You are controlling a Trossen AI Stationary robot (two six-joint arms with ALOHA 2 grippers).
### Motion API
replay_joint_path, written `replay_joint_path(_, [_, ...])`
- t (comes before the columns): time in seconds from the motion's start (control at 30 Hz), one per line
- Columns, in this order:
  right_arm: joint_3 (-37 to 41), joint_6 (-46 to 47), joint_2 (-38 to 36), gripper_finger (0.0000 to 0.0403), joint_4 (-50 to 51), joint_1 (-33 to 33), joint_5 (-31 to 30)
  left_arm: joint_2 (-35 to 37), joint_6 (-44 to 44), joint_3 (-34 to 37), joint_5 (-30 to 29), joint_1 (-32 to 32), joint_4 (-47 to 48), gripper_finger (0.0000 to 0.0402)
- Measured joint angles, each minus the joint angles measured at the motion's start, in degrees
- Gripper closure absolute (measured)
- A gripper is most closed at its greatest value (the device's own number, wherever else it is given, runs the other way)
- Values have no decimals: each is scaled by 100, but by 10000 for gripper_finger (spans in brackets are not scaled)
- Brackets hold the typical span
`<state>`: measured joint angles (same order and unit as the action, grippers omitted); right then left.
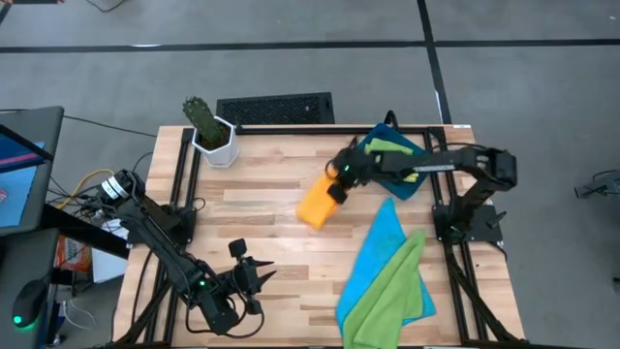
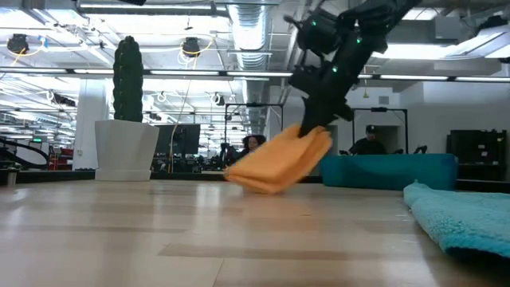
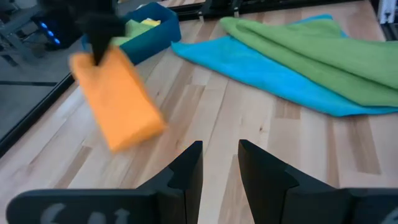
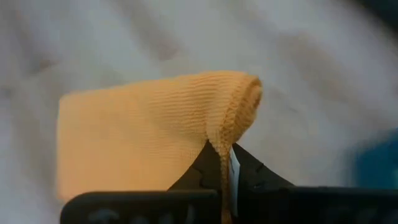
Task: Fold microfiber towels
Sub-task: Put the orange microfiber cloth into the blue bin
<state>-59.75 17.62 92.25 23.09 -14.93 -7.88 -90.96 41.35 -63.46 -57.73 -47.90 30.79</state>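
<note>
A folded orange towel [image 1: 317, 206] [image 2: 279, 163] hangs at the table's middle with my right gripper [image 1: 337, 189] [image 4: 222, 149] shut on it. A bright blue towel [image 1: 381, 247] lies spread at the near right, and a lime green towel [image 1: 387, 296] lies partly on top of it. The dark-blue tray [image 1: 418, 184] at the far right holds a green cloth [image 1: 387, 147] and a yellow one [image 3: 149, 22]. My left gripper [image 1: 254, 273] [image 3: 219, 152] waits near the table's near left edge, open, with nothing between its fingers. My right gripper pinches the orange towel's upper corner [image 4: 227, 134], at a rounded fold of several layers, between its two fingers. The fingers slant down from the far right. The towel hangs tilted below them, its lower end [image 2: 255, 185] low over the table; whether it touches, I cannot tell.
A potted cactus [image 1: 208, 131] stands at the far left corner, beside a black grille [image 1: 276, 109] just past the far edge. Bare wood [image 1: 262, 218] lies between the two grippers. Black frame rails [image 1: 179, 184] run along the table's sides.
</note>
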Motion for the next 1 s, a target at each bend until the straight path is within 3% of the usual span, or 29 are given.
replay_joint_path(0.4, [497, 470, -1305, 381, 245, -1690, -595, 0, 180, -2, 6, -65, 123, 306])
replay_joint_path(0.73, [1529, 1704, -2460, 381, 1343, -2257, -1662, 0, 133, 0, -3, -87, 186, 306])
replay_joint_path(1.0, [2462, 2683, -2739, 381, 1528, -2330, -1713, 0, 126, 0, -3, -90, 187, 306])
